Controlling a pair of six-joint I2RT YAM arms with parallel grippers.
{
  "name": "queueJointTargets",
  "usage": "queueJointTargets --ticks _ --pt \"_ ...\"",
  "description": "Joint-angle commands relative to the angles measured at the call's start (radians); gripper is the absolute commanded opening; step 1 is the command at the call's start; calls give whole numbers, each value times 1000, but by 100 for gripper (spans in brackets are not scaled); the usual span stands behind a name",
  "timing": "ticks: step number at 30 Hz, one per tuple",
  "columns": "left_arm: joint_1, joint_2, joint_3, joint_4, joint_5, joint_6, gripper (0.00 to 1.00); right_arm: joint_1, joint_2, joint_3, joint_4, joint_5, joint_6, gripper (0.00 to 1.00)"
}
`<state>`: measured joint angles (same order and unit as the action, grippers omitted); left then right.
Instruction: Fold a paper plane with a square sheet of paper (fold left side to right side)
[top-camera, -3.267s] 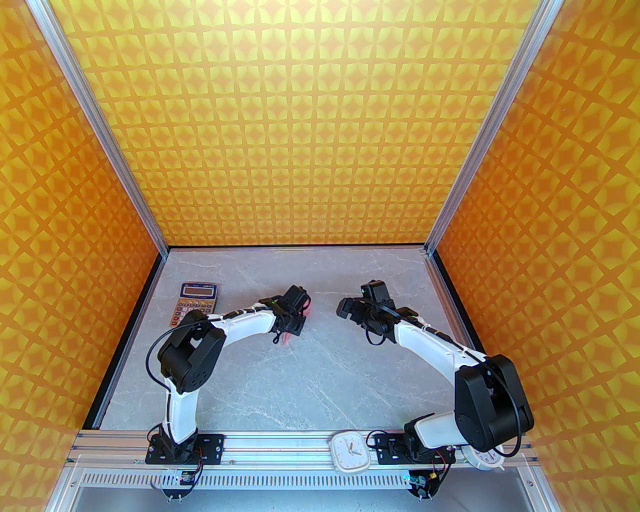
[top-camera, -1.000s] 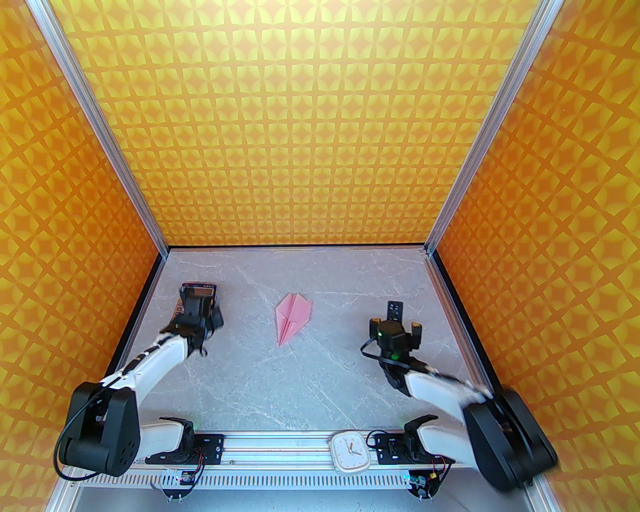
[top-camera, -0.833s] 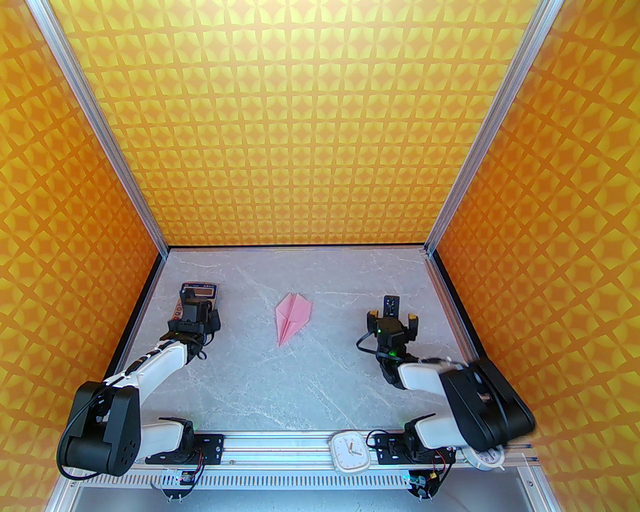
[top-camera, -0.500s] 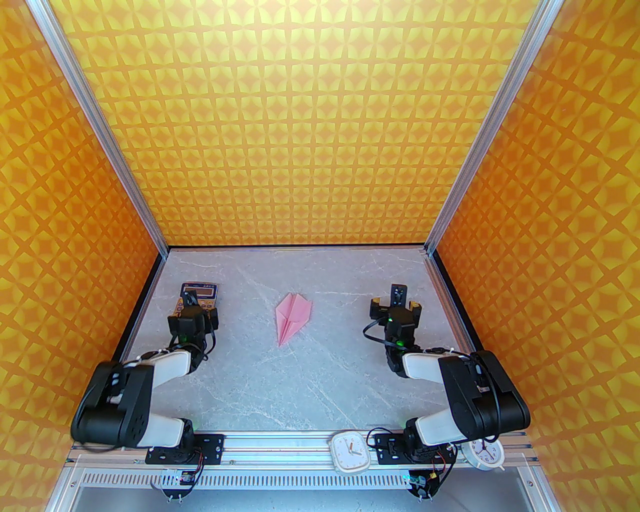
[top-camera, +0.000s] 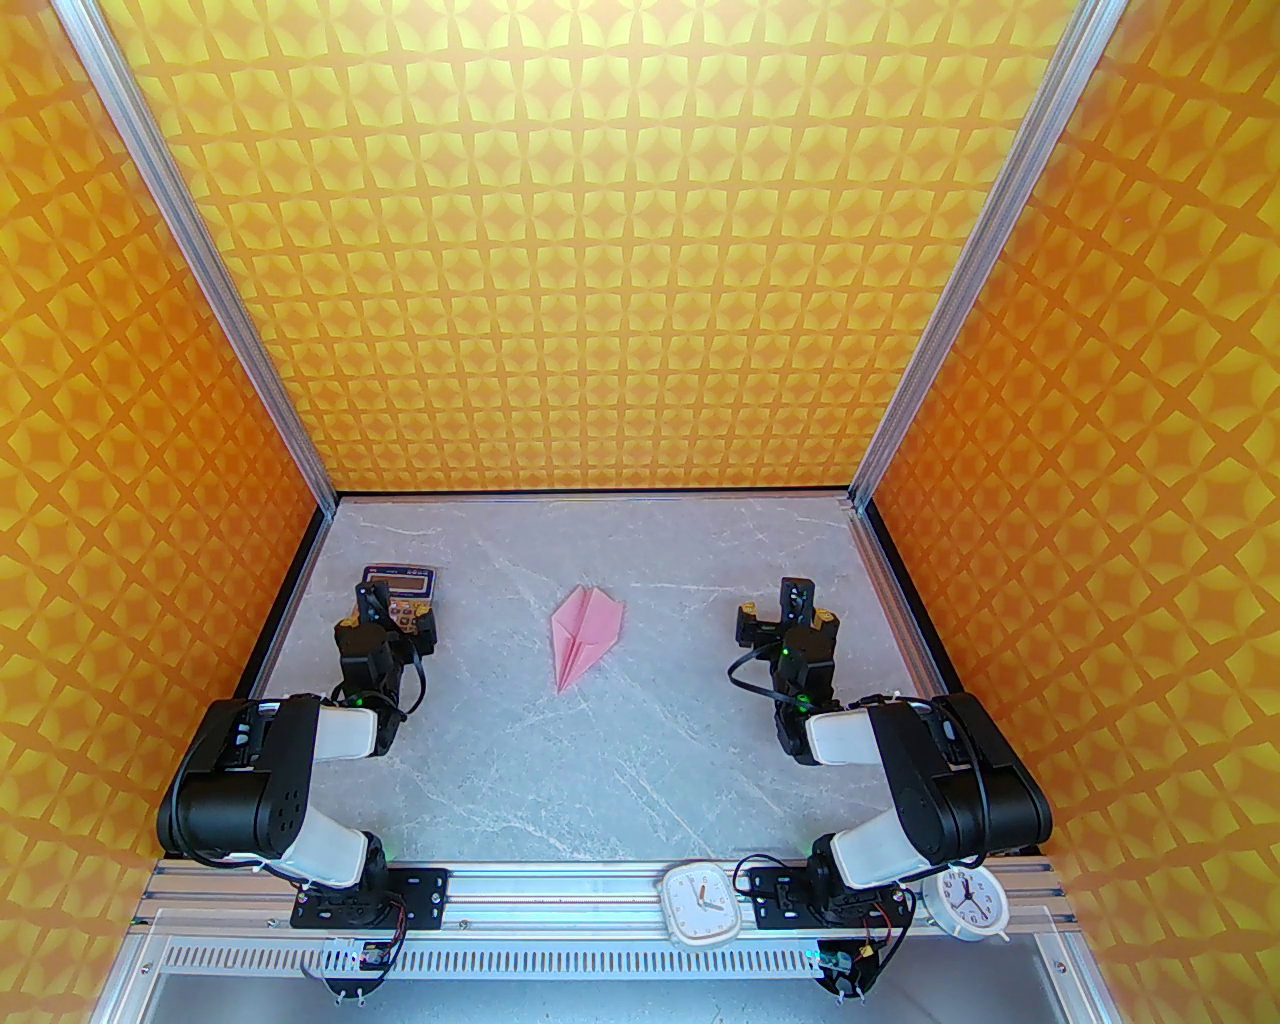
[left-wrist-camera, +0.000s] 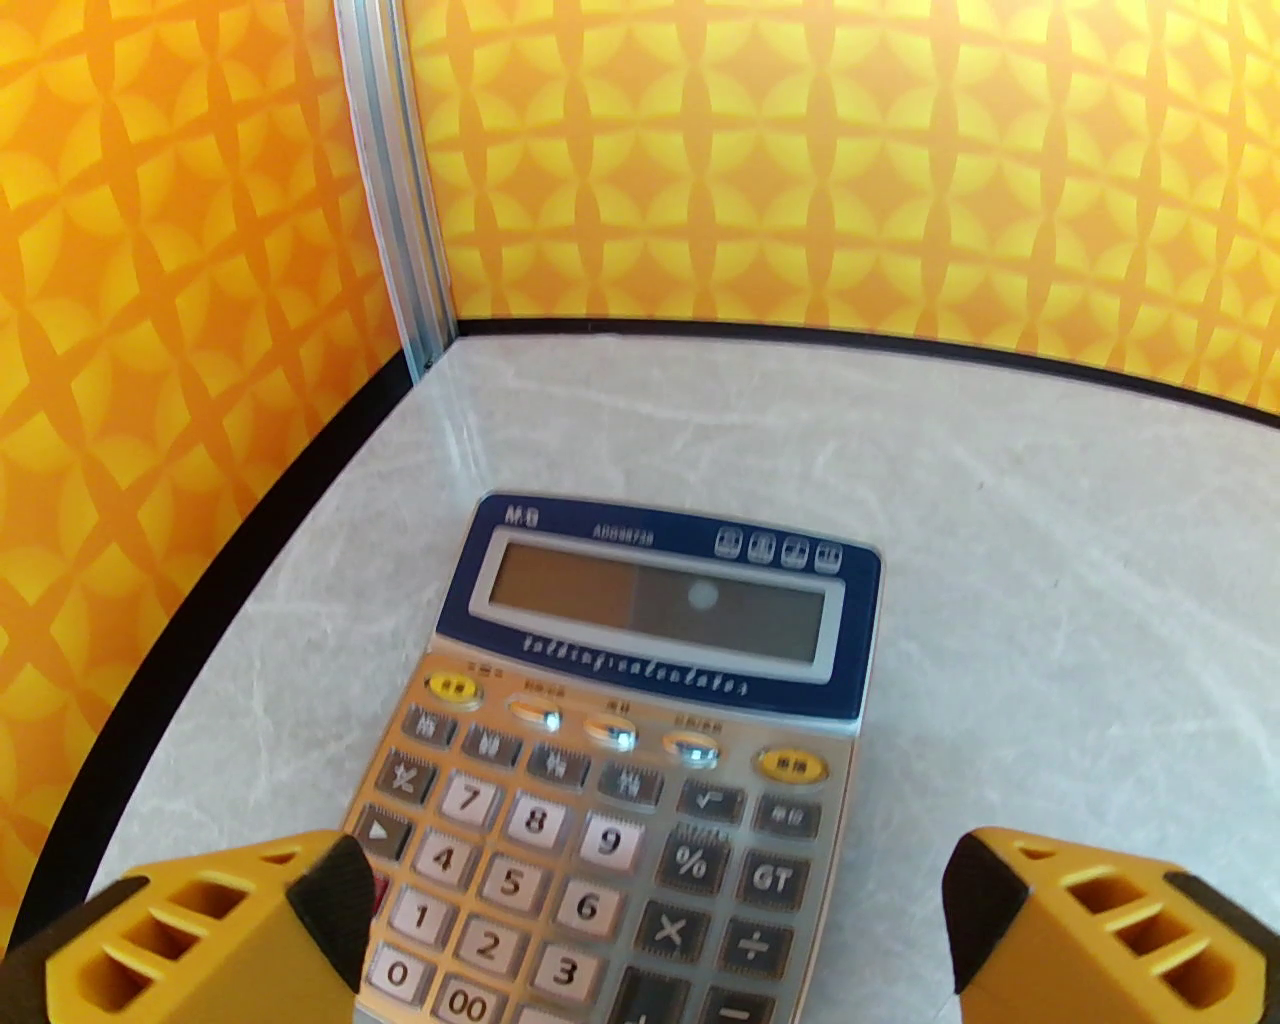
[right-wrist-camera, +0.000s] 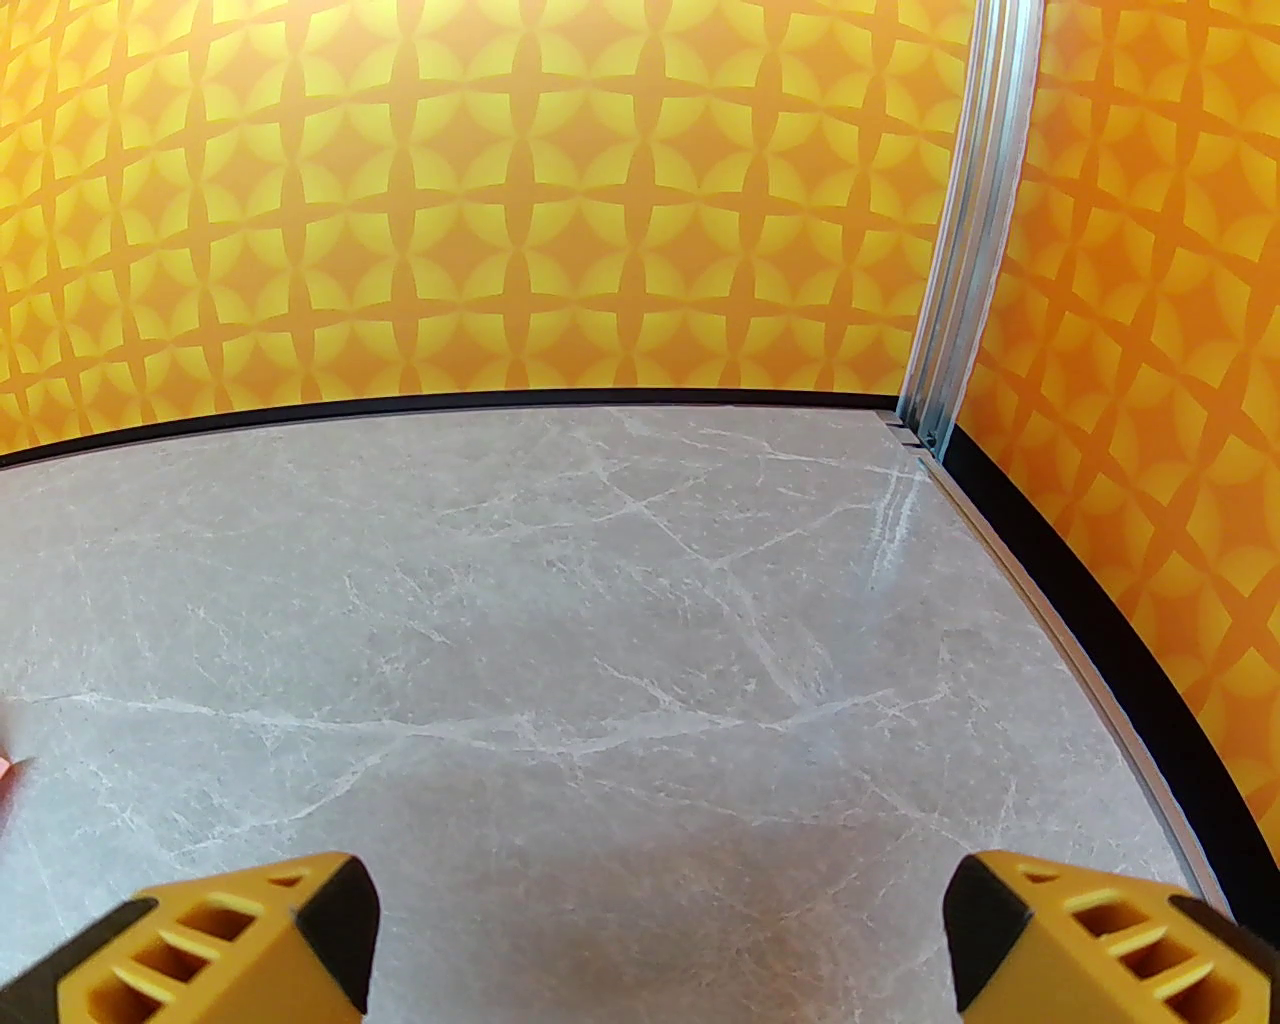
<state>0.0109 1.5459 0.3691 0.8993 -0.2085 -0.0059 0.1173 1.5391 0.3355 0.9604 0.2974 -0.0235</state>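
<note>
Near the centre of the top view, on the grey marbled table (top-camera: 600, 780): one paper plane (top-camera: 586, 636), pale pink, folded to a slim dart, lying flat with its point toward the bottom of the frame and slightly left, well apart from both grippers. Left of it, toward the table's upper left corner: one calculator (top-camera: 408, 583), blue-framed display, orange and white keys, lying face up. Along the aluminium rail at the bottom of the frame: two white clocks, one square clock (top-camera: 703, 905) at centre and one round clock (top-camera: 962, 898) at lower right. Grippers, two: left gripper (top-camera: 390, 612), jaws spread wide and empty, poised above the calculator's lower keys, contact not discernible; right gripper (top-camera: 787, 617), jaws spread wide and empty, above bare table right of the plane. Yellow fingertips (left-wrist-camera: 215, 925), two per wrist view.
</note>
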Motion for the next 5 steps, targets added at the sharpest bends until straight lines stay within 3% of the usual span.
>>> queueJointTargets --ticks 1,5 --pt "6 5 -8 36 23 6 99 -1 3 29 -27 -54 -7 99" --pt "5 5 -6 31 22 6 99 -1 5 26 -19 -57 -9 99"
